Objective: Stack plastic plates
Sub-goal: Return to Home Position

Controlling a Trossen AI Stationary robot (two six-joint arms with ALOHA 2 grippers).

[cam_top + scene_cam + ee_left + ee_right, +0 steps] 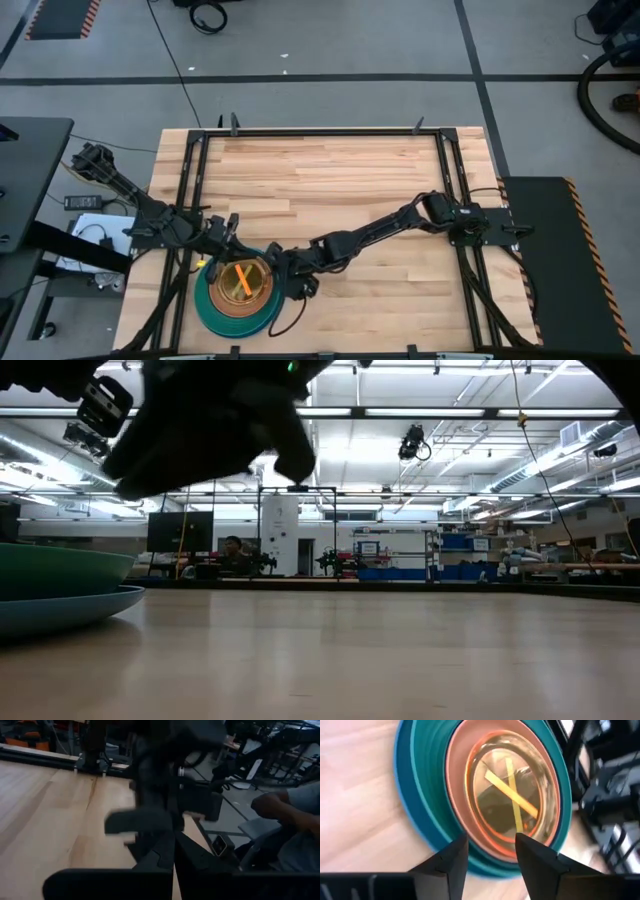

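The plastic plates (238, 292) are nested in one stack at the table's (330, 170) left side, the orange plate (512, 795) uppermost; the right gripper (490, 852) is held over the stack's rim, fingers apart and empty; the left gripper (174, 857) is kept beside the stack, fingers together; in the low view only the blue plate (60, 612) and teal plate (55, 570) are shown.

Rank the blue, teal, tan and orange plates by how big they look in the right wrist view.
1. blue plate, the outermost rim.
2. teal plate.
3. tan plate.
4. orange plate, on top, clearly smallest.
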